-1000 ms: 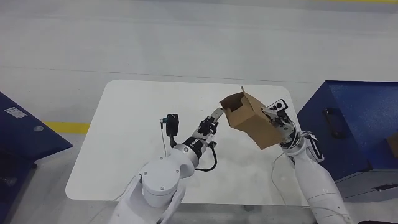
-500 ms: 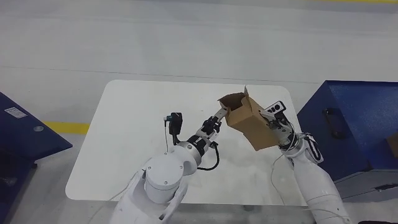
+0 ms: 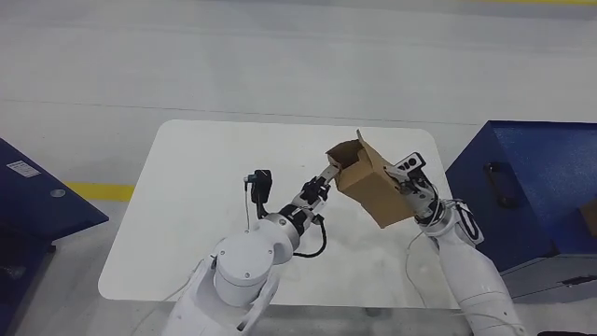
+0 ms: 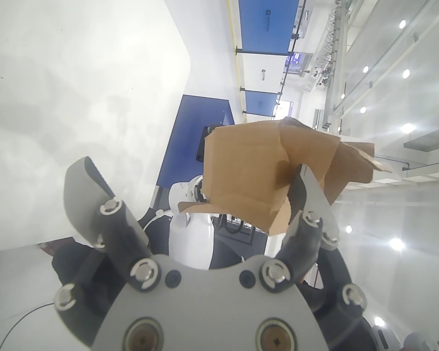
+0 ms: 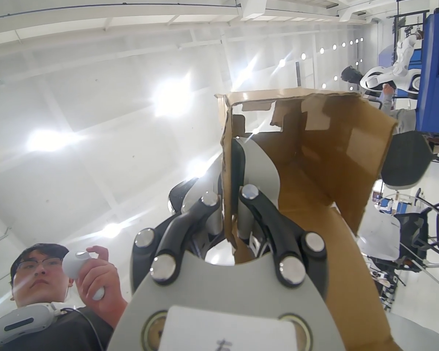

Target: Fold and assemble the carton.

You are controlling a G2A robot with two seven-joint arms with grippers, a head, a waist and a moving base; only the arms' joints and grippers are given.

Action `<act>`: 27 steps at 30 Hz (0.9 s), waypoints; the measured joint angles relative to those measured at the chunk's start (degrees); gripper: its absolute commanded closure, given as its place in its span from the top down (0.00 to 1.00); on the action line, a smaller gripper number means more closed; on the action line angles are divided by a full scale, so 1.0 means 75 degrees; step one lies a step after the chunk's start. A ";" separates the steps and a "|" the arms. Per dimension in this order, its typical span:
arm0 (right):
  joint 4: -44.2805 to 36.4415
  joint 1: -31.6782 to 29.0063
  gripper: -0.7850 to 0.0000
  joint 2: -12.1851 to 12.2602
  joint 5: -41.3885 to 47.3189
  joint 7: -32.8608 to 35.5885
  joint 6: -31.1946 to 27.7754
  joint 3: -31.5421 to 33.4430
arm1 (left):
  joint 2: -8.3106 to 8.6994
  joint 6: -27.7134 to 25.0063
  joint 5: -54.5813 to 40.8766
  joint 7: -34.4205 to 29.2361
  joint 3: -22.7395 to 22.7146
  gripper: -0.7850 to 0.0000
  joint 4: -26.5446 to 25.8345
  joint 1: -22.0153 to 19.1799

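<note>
A brown carton [image 3: 371, 185] hangs tilted above the right half of the white table [image 3: 187, 215], its open end with raised flaps facing left. My right gripper [image 3: 411, 185] is shut on the carton's right wall; in the right wrist view the cardboard edge [image 5: 226, 169] runs between its two fingers [image 5: 258, 169]. My left gripper [image 3: 323, 179] is open at the carton's open end. In the left wrist view one finger [image 4: 307, 191] touches the carton [image 4: 248, 169] at a lower flap, while the other finger [image 4: 91, 184] stands free.
A blue bin [image 3: 532, 187] stands right of the table and another blue one [image 3: 37, 205] to its left. The table's left and front areas are bare. Grey floor lies beyond the far edge.
The carton has shifted slightly left and turned a little in the right gripper. The left gripper has stayed at its open end.
</note>
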 measured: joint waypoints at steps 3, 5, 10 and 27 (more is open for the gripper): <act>0.0042 0.0019 0.00 -0.0014 0.0013 -0.0072 0.0015 -0.0023 | 0.0005 0.0023 0.0018 0.0020 -0.0049 1.00 0.0003 0.0002; 0.0071 0.0024 0.00 -0.0022 0.0035 -0.0132 0.0005 -0.0021 | 0.0007 0.0027 0.0010 0.0025 -0.0092 1.00 0.0002 -0.0003; 0.0126 0.0030 0.00 -0.0033 0.0046 -0.0156 0.0040 -0.0024 | 0.0019 -0.0006 0.0051 0.0087 -0.0173 1.00 -0.0155 0.0058; -0.0204 -0.0136 0.00 -0.0008 -0.0161 0.0452 0.0175 -0.0022 | 0.0034 0.0237 -0.0187 0.0023 -0.0624 1.00 -0.0092 -0.0074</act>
